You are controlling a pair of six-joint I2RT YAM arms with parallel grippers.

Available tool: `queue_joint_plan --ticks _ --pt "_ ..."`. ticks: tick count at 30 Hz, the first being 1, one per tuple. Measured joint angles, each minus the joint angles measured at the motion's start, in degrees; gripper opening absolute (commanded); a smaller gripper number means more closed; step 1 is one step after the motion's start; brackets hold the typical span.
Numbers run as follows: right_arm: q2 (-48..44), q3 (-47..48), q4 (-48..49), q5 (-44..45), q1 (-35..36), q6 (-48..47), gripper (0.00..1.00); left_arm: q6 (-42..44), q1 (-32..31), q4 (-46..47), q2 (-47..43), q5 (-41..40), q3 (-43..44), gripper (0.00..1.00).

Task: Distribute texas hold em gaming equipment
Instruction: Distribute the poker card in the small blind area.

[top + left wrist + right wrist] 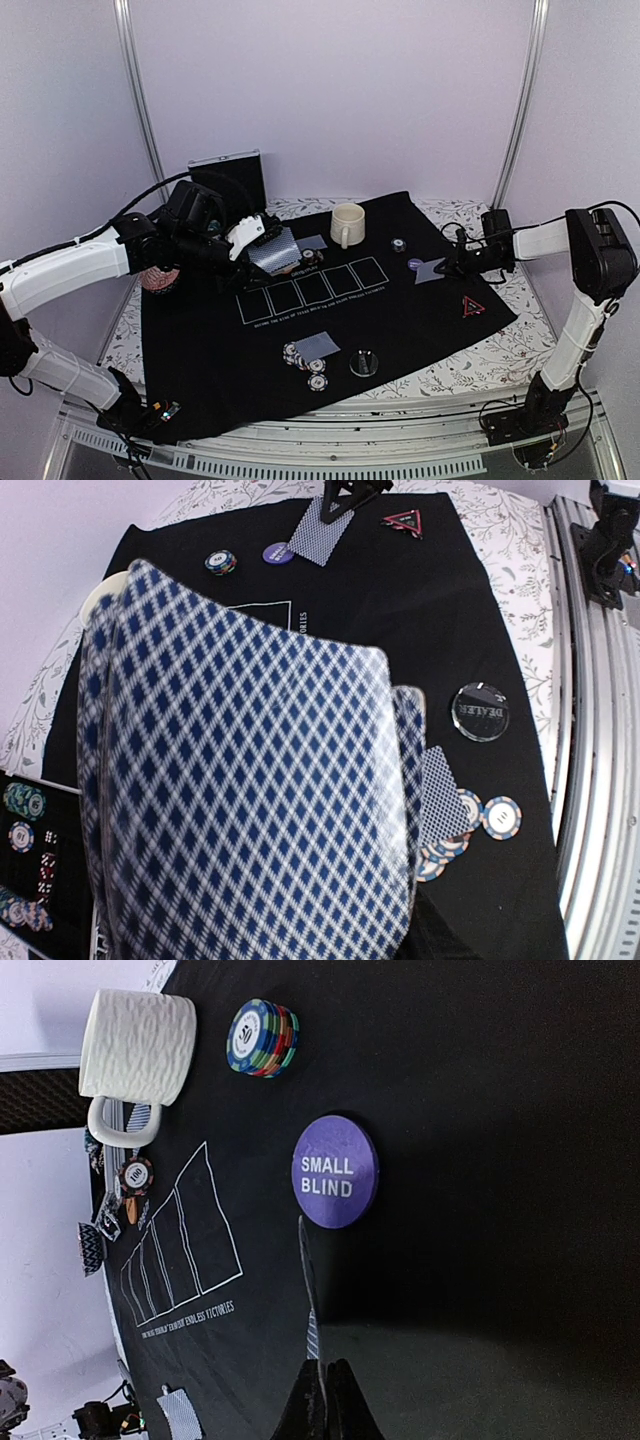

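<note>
Blue-checked card (322, 530) pinched edge-on between right fingers (300, 1412), card stack (250, 800) clamped in left fingers (245, 236)

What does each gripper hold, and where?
Left gripper: stack of blue-checked playing cards, by one end. Right gripper: one blue-checked card, by its edge.

Fanned card stack (250, 780) fills centre to 8 o'clock, right at the lens, blurred. 12 o'clock: right gripper (338, 500) pinches a single card (318, 535) over the black mat (400, 610). Purple disc (278, 552) and chip stack (220, 561) sit at its 9, red-edged triangle (402, 522) at its 3. DEALER disc (481, 712) at 3 o'clock. 4 o'clock: face-down card (440, 795) lying on loose chips (500, 817). 8 o'clock edge: dice (45, 865), spare chips (22, 802).
</note>
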Motion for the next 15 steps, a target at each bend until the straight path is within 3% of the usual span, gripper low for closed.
queue_joint_plan --ticks 2,7,13,15 --pt "2.1 1.0 0.5 -1.0 0.0 0.0 0.18 0.0 0.0 0.0 0.0 0.0 0.0 0.44" --pt "3.1 1.9 -1.0 0.8 0.0 -0.3 0.98 0.1 0.0 0.0 0.0 0.0 0.0 0.44" --pt "-1.5 5.8 -9.8 13.0 1.8 -4.0 0.99 0.1 0.0 0.0 0.2 0.0 0.0 0.44" --pt "-5.5 7.1 -11.0 16.3 6.2 -6.0 0.99 0.1 0.0 0.0 0.3 0.0 0.0 0.44"
